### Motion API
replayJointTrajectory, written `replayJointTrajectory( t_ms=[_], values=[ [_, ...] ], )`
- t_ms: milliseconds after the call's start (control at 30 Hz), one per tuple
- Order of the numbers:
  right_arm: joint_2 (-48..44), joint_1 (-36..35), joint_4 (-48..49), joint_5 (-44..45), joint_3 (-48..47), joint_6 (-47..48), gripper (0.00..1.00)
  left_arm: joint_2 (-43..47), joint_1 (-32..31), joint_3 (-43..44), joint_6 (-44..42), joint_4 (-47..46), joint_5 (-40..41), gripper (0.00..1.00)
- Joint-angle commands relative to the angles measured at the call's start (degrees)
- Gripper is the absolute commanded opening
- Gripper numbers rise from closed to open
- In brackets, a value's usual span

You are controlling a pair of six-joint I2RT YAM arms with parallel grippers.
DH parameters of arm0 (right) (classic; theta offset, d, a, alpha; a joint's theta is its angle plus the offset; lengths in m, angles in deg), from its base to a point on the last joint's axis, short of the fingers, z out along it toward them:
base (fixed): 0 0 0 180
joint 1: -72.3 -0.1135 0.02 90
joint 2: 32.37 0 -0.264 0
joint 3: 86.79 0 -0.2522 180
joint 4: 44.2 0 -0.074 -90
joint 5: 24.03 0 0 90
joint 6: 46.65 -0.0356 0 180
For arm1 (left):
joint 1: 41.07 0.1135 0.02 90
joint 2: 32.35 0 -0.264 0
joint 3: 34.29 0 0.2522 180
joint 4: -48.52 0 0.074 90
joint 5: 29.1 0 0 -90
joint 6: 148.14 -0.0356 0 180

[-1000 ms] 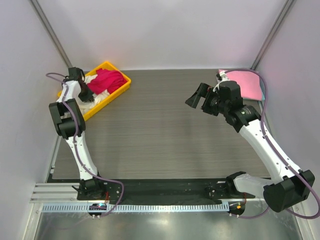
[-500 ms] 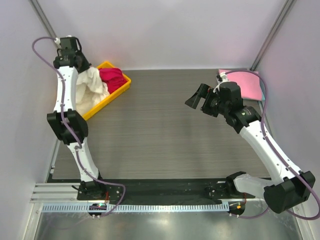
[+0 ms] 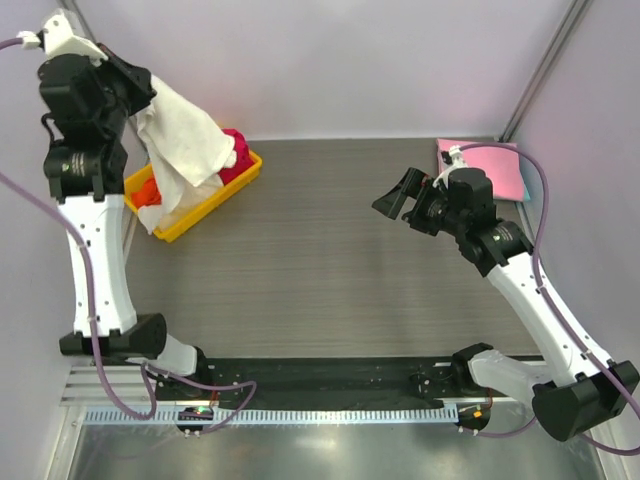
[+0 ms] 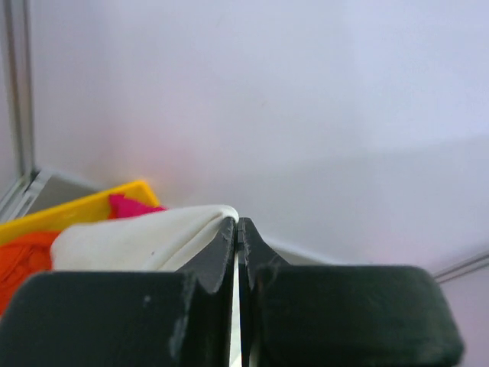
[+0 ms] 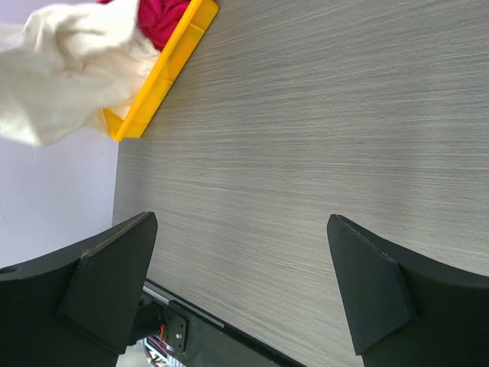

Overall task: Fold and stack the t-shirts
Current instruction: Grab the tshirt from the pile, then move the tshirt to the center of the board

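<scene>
cream t-shirt (image 3: 185,140): matt cloth | tray (image 3: 215,200): glossy plastic | table (image 3: 320,250): matt woodgrain

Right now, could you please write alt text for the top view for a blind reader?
The left gripper, raised high, holds a white shirt hanging over a yellow tray holding a magenta shirt and an orange shirt. The right gripper hovers open above the grey table, a pink shirt at the far right corner.

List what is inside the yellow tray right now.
An orange shirt at the near end and a magenta shirt at the far end of the yellow tray. The cream-white shirt, hanging from the left tool, hides the middle.
</scene>
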Motion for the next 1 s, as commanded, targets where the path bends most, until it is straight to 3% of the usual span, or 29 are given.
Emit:
replayJointTrajectory(
  t_ms=[0, 167, 567, 967],
  values=[
    [-1.81, -0.03, 2.32, -0.55, 0.42, -0.28, 1.00, 3.48, -0.17, -0.30, 4.46, -8.70, -8.01, 0.00],
    [-1.73, 0.06, 2.32, -0.99, 1.47, -0.11, 1.00, 6.91, -0.26, 0.40, 10.25, -10.37, -16.20, 0.00],
    [-4.36, -0.03, 0.65, -0.64, 1.82, 0.16, 1.00, 12.18, -0.70, -3.02, 30.56, -26.27, -30.71, 0.00],
    [-6.47, -0.12, -0.58, -0.81, 2.79, -0.11, 1.00, 14.82, -1.05, -1.70, 36.37, -31.47, -27.99, 0.00]
  ],
)
